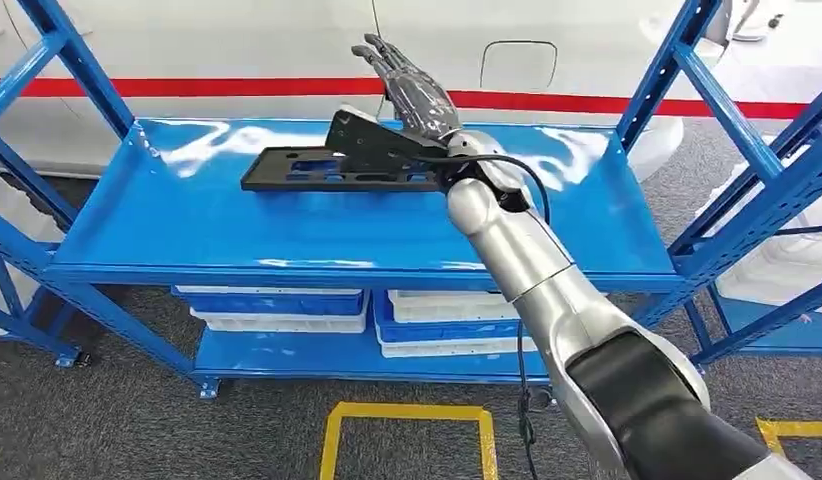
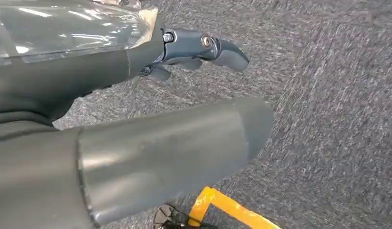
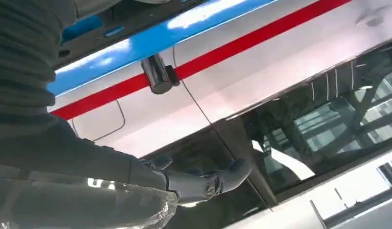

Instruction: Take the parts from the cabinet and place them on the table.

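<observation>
Nearest the camera in the head view, the right arm (image 1: 547,290) is seen reaching up and forward from the lower right, over grey carpet marked with yellow floor tape (image 1: 407,432). Low on the rack, white and blue bins (image 1: 359,312) are stored on the bottom shelf.

Further on, the blue cabinet shelf (image 1: 187,220) carries the task's thing: a black, flat, slotted part (image 1: 332,163), lying on the top shelf near its middle. The part is not yet lifted as far as can be judged; its long plate appears to rest on the shelf surface.

The right hand (image 1: 419,95) is held just past the right end of the part, with fingers stretched out and apart, pointing up and away toward the back of the shelf. Nothing is gripped in it. Whether the wrist or palm touches the part cannot be told. In the right wrist view the fingers (image 3: 218,179) are likewise seen extended with nothing between them.

The left hand (image 2: 184,50) is seen in its wrist view hanging over the carpet; its fingers are loosely extended and nothing is held.

Farthest back, a white vehicle body with a red stripe (image 1: 187,87) is seen behind the rack.

The task is judged to be at an early stage: no grasp is made, and lifting, carrying and placing on the table are all left. No table is seen.
</observation>
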You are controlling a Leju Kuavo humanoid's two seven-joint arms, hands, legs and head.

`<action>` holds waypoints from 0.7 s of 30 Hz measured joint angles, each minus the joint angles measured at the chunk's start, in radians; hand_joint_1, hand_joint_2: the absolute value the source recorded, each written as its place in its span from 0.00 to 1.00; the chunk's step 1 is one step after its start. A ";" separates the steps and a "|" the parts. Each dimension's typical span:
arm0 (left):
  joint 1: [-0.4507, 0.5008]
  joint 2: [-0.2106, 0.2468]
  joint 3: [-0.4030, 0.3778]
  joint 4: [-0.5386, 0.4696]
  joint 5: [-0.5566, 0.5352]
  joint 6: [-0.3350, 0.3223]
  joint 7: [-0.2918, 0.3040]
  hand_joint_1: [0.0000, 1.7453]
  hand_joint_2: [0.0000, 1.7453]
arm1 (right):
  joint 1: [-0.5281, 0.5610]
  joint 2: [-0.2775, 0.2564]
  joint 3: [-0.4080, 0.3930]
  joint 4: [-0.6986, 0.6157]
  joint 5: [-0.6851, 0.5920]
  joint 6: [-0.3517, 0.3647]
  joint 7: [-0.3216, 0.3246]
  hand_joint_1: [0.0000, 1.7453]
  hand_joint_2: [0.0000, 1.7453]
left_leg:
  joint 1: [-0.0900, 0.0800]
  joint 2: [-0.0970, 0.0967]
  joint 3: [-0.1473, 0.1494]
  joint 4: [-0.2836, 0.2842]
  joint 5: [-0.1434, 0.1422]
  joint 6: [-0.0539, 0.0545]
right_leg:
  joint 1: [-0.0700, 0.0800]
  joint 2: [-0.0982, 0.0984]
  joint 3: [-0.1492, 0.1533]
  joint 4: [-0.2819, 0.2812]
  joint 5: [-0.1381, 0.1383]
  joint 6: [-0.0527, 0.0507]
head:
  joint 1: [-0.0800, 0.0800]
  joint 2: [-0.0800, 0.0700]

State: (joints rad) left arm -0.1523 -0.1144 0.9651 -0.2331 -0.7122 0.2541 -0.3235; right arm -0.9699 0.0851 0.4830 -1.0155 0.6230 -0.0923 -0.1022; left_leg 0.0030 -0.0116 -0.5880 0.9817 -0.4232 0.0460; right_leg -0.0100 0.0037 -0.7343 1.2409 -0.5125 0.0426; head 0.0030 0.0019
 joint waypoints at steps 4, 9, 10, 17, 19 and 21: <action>-0.002 -0.001 -0.001 0.001 -0.006 0.000 0.002 0.00 0.00 | -0.010 0.004 0.002 0.003 0.000 0.001 0.000 0.00 1.00 | -0.009 -0.003 0.019 0.009 -0.033 -0.018 | -0.003 -0.003 0.106 -0.244 0.116 -0.007 | -0.002 0.000; -0.004 0.000 -0.001 0.001 -0.010 0.000 0.003 0.00 0.00 | -0.019 0.007 0.002 0.004 0.000 0.001 0.000 0.00 1.00 | 0.002 0.004 0.005 0.057 -0.072 -0.051 | -0.009 -0.001 0.125 -0.251 0.102 -0.048 | -0.003 0.000; -0.004 0.000 -0.001 0.002 -0.010 0.000 0.003 0.00 0.00 | -0.020 0.008 0.002 0.005 0.000 0.001 0.000 0.00 1.00 | 0.006 0.004 -0.027 0.122 -0.104 -0.057 | -0.009 -0.001 0.130 -0.251 0.098 -0.053 | -0.003 0.000; -0.001 0.003 -0.002 0.003 -0.010 0.000 0.004 0.00 0.00 | -0.017 0.011 0.006 0.010 0.000 0.002 -0.001 0.00 1.00 | 0.012 0.008 -0.079 0.088 0.020 -0.057 | -0.008 0.003 0.179 -0.251 0.059 -0.049 | -0.003 0.000; -0.002 0.003 -0.002 0.003 -0.011 0.000 0.005 0.00 0.00 | -0.021 0.011 0.007 0.010 0.000 0.002 0.000 0.00 1.00 | 0.003 0.009 -0.035 0.008 0.022 -0.043 | 0.004 0.005 0.184 -0.250 0.047 -0.036 | -0.002 0.000; -0.003 0.003 -0.002 0.003 -0.015 0.000 0.006 0.00 0.00 | -0.021 0.011 0.008 0.011 -0.001 0.002 0.000 0.00 1.00 | -0.001 0.008 -0.035 0.016 0.016 -0.031 | 0.000 0.005 0.184 -0.252 0.042 -0.028 | -0.002 0.000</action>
State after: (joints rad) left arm -0.1556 -0.1110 0.9632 -0.2300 -0.7271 0.2544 -0.3170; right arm -0.9911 0.0958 0.4906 -1.0048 0.6222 -0.0904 -0.1022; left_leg 0.0018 -0.0033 -0.6229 0.9972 -0.4076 0.0147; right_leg -0.0101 0.0084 -0.5502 0.9888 -0.4702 0.0151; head 0.0015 0.0019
